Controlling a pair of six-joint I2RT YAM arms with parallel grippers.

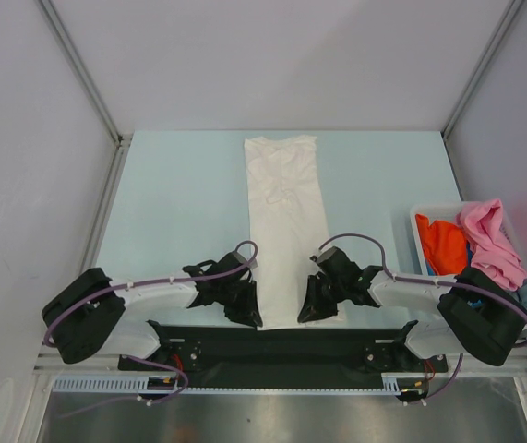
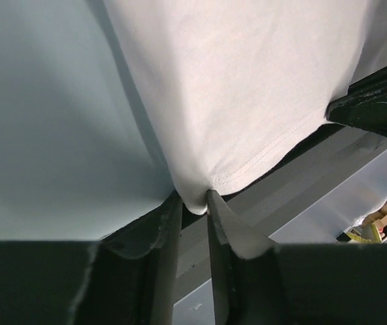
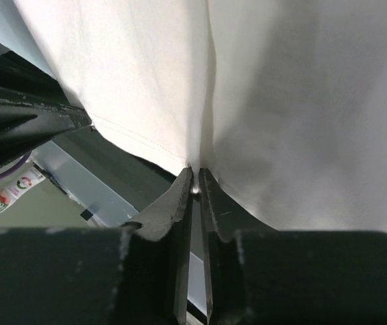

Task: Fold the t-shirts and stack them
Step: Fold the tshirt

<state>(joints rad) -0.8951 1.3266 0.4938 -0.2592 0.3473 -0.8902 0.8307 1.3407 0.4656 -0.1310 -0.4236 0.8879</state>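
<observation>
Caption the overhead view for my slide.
Both arms' jaws pinch the near hem of the white t-shirt; an orange shirt and a pink shirt wait in the bin.

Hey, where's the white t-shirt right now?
In the top view, the white t-shirt lies folded lengthwise down the middle of the table, left of the bin, near hem corners pinched by the left gripper and right gripper.
</observation>
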